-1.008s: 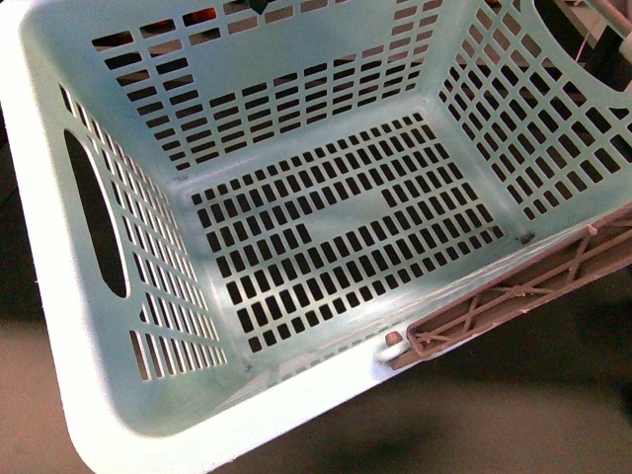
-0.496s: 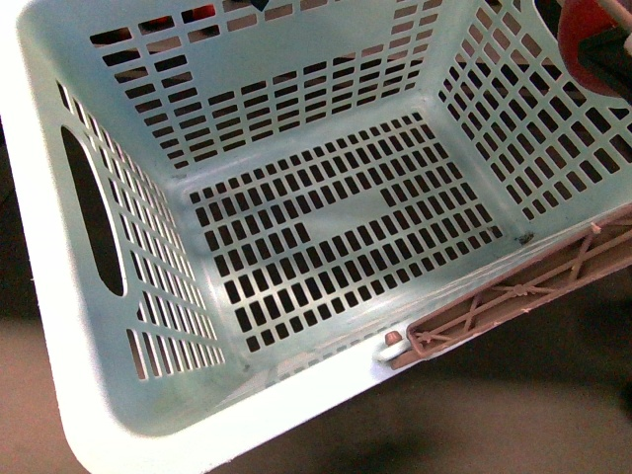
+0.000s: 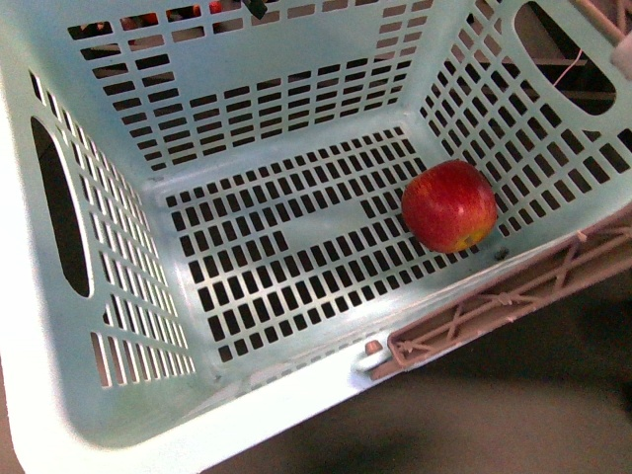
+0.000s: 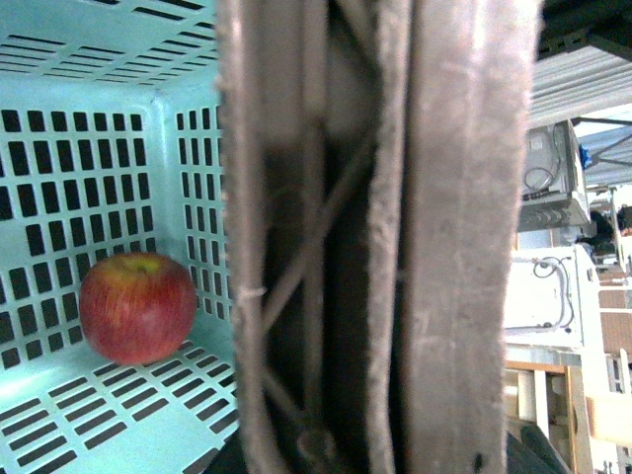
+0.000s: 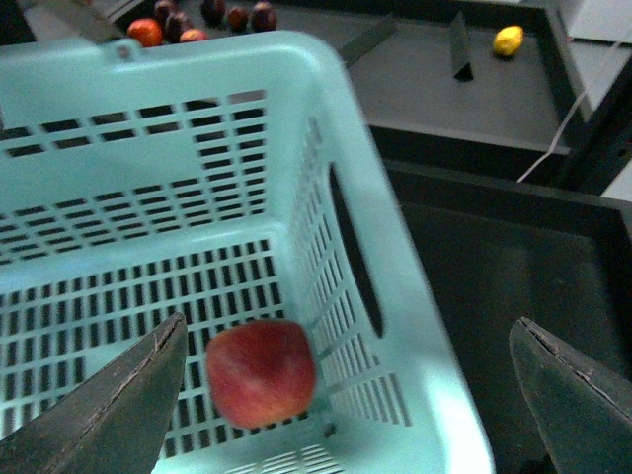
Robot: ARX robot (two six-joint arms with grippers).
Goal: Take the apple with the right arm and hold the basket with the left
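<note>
The red apple [image 3: 449, 205] lies on the slotted floor of the mint-blue basket [image 3: 296, 59], in the corner by the right wall. It also shows in the left wrist view [image 4: 137, 307] and, blurred, in the right wrist view [image 5: 262, 373]. My left gripper is shut on the basket's brownish-mauve lattice handle [image 4: 395, 247], which fills that view; its fingers are hidden. My right gripper [image 5: 351, 395] is open and empty above the basket's [image 5: 326, 128] right rim, with the apple below and between its fingers [image 5: 118, 405]. Neither arm shows in the front view.
Beyond the basket in the right wrist view, a dark tray [image 5: 425, 84] holds several small dark maroon and red fruits [image 5: 202, 18] and a yellow lemon [image 5: 509, 39]. A second lattice handle [image 3: 494, 301] lies along the basket's near rim.
The apple, held at the upper right half a second ago, has left the gripper and now lies on the basket floor. The basket has shifted slightly left and down in view.
</note>
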